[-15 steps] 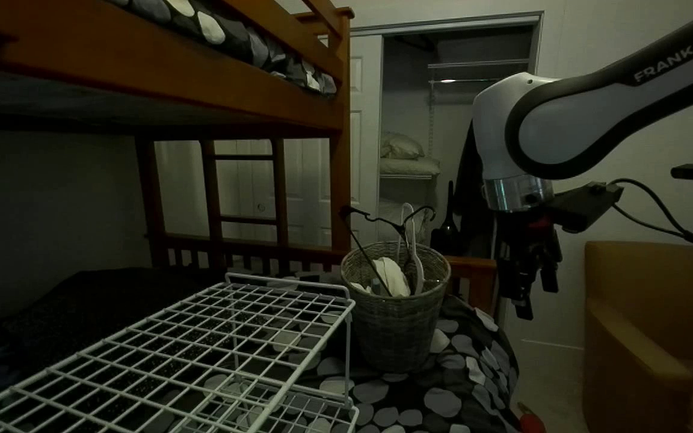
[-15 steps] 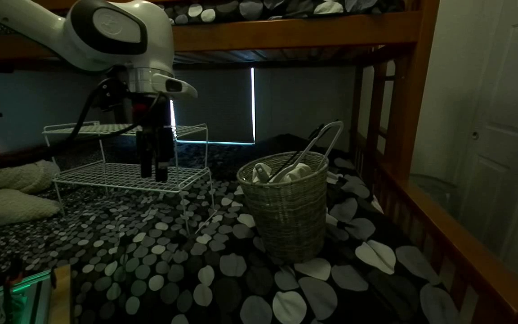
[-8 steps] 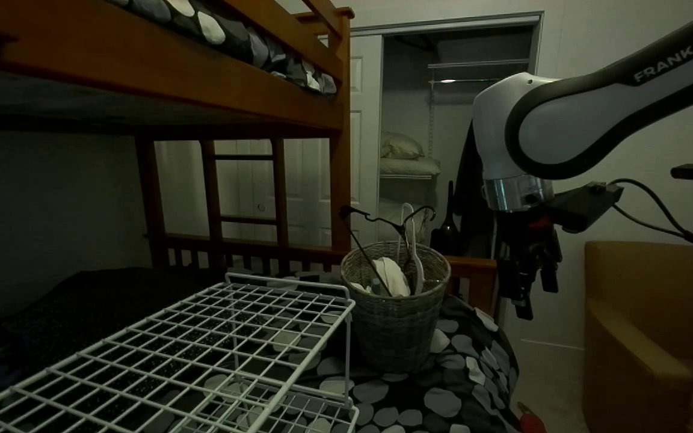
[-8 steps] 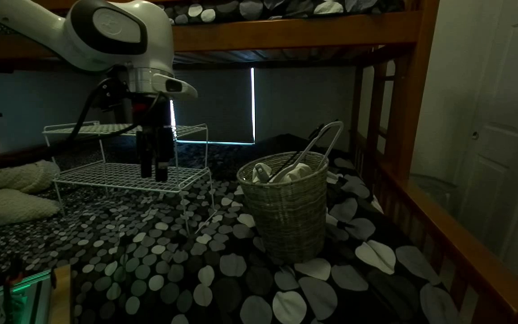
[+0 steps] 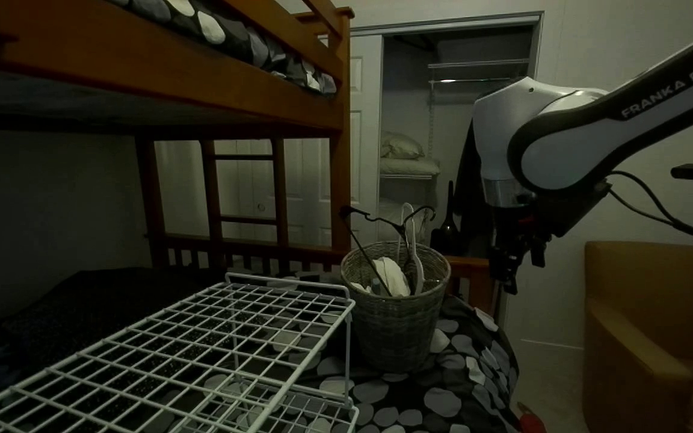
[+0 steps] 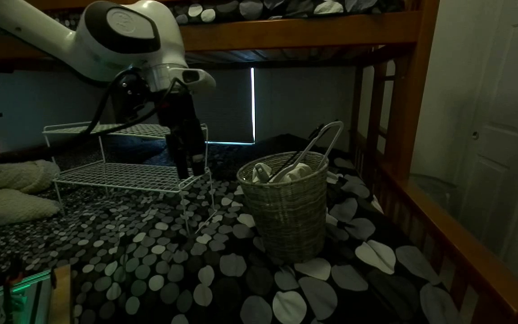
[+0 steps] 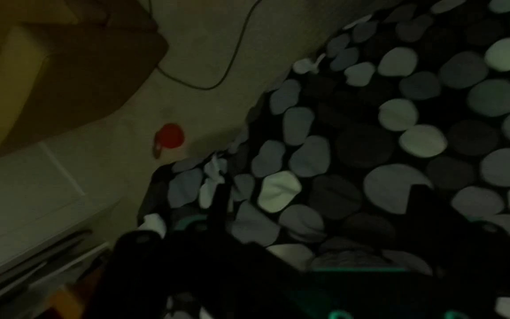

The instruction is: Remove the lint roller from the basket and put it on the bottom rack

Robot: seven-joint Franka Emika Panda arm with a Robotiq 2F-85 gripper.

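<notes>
Your white-and-black jointed arm (image 6: 126, 42) hangs at a tilt, left of the round grey woven basket (image 6: 286, 220) in an exterior view; your black fingers (image 7: 219, 208) stand parted. The basket holds the pale stick-like lint roller (image 6: 262, 172) at left, white cloth (image 5: 391, 275), black hanger (image 5: 402, 230), white hanger (image 5: 419, 273).

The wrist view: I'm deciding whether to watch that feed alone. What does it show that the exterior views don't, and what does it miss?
Only the wrist view: a dark cable curving across the floor.
Only the exterior views: the bottom rack, the upper bunk and the white arm; the basket shows plainly in both, but I can't make it out in the wrist view.
Shared: the dotted bedspread and the open pincer. The armchair and a red item appear in the wrist view and in an exterior view.
</notes>
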